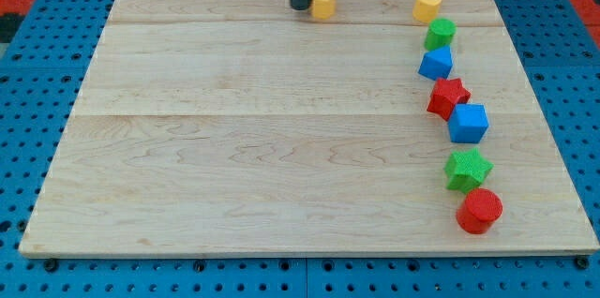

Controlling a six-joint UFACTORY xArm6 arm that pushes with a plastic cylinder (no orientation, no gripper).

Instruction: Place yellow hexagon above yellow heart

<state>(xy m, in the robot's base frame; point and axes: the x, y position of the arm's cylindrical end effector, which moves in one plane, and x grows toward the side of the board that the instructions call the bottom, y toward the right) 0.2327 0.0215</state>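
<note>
The yellow hexagon (322,3) lies near the top edge of the wooden board, a little right of the middle. My tip (299,6) stands just to its left, touching or nearly touching it. The yellow heart (428,5) lies farther to the view's right at about the same height, near the top right corner, well apart from the hexagon.
Below the heart a column of blocks runs down the right side: a green block (440,33), a blue block (436,63), a red star (448,98), a blue block (468,123), a green star (467,169) and a red cylinder (480,211). The board (234,129) lies on a blue pegboard.
</note>
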